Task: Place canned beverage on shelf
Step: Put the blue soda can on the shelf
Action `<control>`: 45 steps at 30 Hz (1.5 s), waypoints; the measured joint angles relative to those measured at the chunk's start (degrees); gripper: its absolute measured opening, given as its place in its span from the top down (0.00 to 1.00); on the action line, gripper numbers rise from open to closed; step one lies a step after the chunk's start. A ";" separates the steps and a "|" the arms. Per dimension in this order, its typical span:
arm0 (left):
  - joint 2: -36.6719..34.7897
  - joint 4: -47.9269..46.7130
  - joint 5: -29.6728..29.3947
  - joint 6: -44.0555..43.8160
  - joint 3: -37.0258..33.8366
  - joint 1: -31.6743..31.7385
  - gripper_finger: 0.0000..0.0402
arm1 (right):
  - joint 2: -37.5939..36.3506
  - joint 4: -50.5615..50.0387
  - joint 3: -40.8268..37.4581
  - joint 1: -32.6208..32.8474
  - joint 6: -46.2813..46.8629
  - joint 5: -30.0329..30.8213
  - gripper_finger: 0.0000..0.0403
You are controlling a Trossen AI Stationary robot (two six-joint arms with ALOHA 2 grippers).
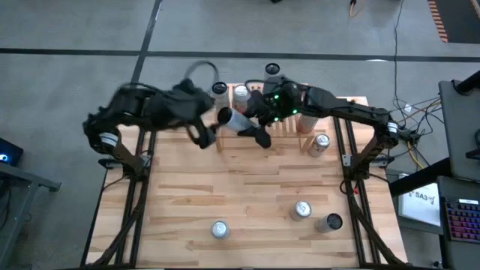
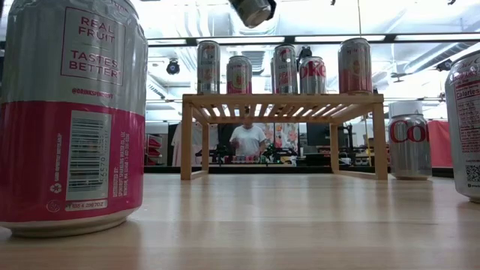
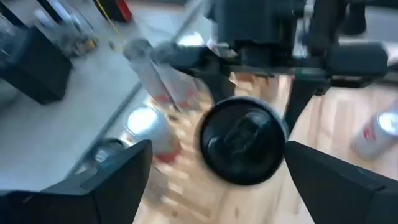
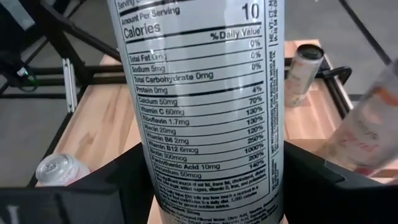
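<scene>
We see the wooden surface (image 1: 247, 191) carrying the shelf (image 2: 283, 103) at twelve o'clock with five upright cans (image 2: 313, 75) on top; loose cans (image 1: 301, 211) stand at three, five and six o'clock.

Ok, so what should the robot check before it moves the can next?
1. Right gripper holding the can: ok, the can sits tight between its fingers.
2. Left gripper off the can: ok, its fingers are open wide around the can's end.
3. Can upright: not ok, it hangs tilted in the air.
4. Free spot on the shelf: cannot tell; five cans stand on it.
5. Way clear: not ok, the left gripper is right at the can.
</scene>
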 joint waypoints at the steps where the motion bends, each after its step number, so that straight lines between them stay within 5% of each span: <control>1: -0.93 1.33 -1.18 0.81 0.00 0.03 0.13 | -0.71 0.02 -0.29 -0.43 0.04 -0.19 0.37; 11: -8.73 12.01 -2.34 9.41 -0.33 0.04 0.17 | -8.76 7.66 -8.20 -2.08 1.90 -0.14 0.38; 22: -8.15 18.43 5.56 14.67 -4.28 -0.02 0.17 | -16.81 38.04 -25.68 -1.49 10.66 1.57 0.38; 28: -11.26 30.90 8.11 16.94 -16.33 0.11 0.17 | -18.68 44.99 -28.40 -1.33 13.08 1.86 0.38; 38: -21.61 67.63 8.11 11.18 -49.94 1.21 0.17 | -18.99 46.12 -24.95 -0.98 12.00 1.86 0.38; 45: -21.84 85.95 7.87 8.24 -59.91 1.57 0.17 | -18.97 46.43 -24.18 -0.98 12.35 1.96 0.38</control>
